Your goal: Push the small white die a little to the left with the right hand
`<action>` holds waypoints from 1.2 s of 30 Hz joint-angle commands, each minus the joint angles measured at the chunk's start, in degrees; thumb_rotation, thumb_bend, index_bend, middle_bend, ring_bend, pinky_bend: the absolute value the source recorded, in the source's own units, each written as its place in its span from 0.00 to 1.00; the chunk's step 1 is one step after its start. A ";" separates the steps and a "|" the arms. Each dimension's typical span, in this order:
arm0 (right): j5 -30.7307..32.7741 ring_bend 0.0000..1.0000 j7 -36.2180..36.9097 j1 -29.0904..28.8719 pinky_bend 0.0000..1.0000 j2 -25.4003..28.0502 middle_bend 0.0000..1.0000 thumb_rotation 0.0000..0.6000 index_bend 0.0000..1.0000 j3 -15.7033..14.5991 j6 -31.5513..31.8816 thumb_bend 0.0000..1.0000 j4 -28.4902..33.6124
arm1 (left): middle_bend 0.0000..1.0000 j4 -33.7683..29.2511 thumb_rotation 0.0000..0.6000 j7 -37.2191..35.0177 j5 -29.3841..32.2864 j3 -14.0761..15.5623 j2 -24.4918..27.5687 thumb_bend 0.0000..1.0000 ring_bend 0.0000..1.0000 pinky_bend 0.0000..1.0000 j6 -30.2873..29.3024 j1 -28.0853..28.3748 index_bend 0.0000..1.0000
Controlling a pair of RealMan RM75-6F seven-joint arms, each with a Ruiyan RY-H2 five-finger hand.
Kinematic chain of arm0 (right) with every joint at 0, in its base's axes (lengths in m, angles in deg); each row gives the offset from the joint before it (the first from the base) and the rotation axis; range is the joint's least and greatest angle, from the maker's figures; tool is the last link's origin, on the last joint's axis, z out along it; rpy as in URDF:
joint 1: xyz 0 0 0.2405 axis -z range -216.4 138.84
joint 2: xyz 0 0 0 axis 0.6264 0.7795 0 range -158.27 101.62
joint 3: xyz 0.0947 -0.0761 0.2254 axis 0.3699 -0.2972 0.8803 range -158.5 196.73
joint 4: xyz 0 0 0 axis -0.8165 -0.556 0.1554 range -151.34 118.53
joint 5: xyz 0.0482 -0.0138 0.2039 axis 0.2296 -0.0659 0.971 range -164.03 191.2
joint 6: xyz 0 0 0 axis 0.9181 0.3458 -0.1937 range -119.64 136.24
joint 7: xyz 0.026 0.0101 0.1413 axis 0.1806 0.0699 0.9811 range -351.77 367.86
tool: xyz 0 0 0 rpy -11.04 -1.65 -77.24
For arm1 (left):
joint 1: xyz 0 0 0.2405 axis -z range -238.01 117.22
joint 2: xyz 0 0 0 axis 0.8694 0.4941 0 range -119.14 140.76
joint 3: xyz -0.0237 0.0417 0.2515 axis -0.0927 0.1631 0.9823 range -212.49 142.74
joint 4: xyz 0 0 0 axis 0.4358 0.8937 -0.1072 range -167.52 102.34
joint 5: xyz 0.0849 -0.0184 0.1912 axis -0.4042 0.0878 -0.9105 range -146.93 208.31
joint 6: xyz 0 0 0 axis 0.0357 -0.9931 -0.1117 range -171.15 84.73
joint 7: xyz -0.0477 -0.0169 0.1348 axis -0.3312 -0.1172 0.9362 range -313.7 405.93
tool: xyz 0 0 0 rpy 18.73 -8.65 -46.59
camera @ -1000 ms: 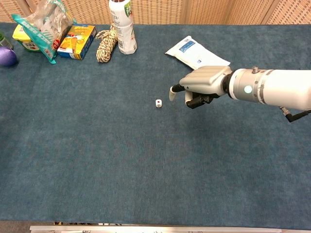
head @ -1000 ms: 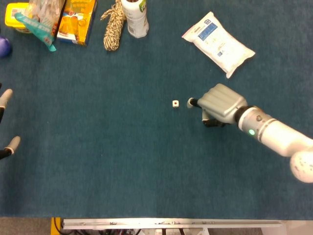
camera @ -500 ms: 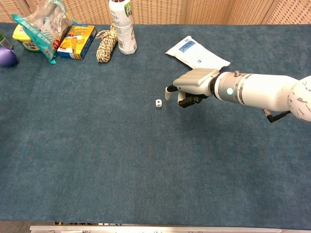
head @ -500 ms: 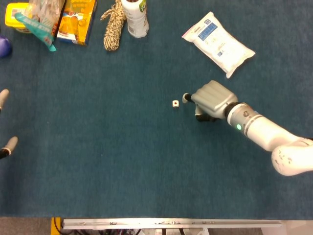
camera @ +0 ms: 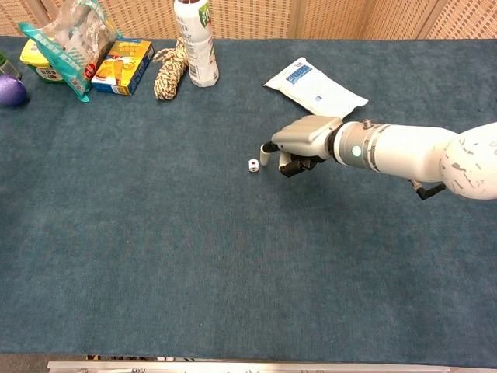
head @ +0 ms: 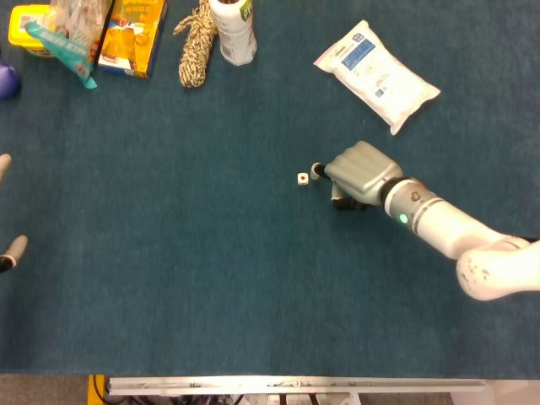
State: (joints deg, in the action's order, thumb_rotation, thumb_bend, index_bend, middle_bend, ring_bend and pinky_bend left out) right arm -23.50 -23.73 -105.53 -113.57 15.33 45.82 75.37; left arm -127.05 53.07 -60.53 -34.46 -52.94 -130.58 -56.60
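Note:
The small white die (head: pixel 302 178) (camera: pixel 253 165) lies on the blue cloth near the middle of the table. My right hand (head: pixel 359 173) (camera: pixel 303 140) is low over the cloth just right of it, most fingers curled under the palm and one finger stretched toward the die. That fingertip (head: pixel 316 170) (camera: pixel 265 153) stops a small gap short of the die's right side, not touching. It holds nothing. Of my left hand (head: pixel 7 211), only two spread fingertips show at the far left edge of the head view, far from the die.
A white pouch (head: pixel 376 74) lies behind the right hand. At the back left stand a white bottle (head: pixel 233 30), a rope bundle (head: pixel 194 42), an orange box (head: pixel 132 35), a snack bag (head: pixel 67 34), a yellow tub (head: pixel 25 25) and a purple ball (head: pixel 7 81).
My right hand has slid left along the cloth, closing most of the gap to the die. The die has not moved. The left fingertips drifted further toward the frame edge.

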 commanded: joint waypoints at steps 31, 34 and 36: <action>-5.51 1.00 3.77 0.52 1.00 -3.51 1.00 0.40 0.24 1.79 1.37 1.00 -3.17 | 0.00 0.57 1.00 -0.68 0.03 -0.07 0.17 0.21 0.00 0.00 -0.35 -0.33 0.00; -4.73 1.00 3.35 0.18 1.00 -4.25 1.00 0.40 0.24 1.57 0.99 1.00 -3.99 | 0.00 0.61 1.00 -0.79 0.05 -0.06 0.20 0.21 0.00 0.00 -0.46 -0.42 0.00; -4.30 1.00 3.23 -0.05 1.00 -4.79 1.00 0.40 0.24 1.52 0.69 1.00 -4.56 | 0.00 0.66 1.00 -0.91 0.11 -0.06 0.21 0.21 0.00 0.00 -0.54 -0.50 0.00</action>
State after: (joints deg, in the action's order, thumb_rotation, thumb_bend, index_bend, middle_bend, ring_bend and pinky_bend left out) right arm -27.90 -20.42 -105.48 -118.24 16.90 46.62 70.94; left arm -126.39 52.16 -60.42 -34.52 -52.73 -131.12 -57.10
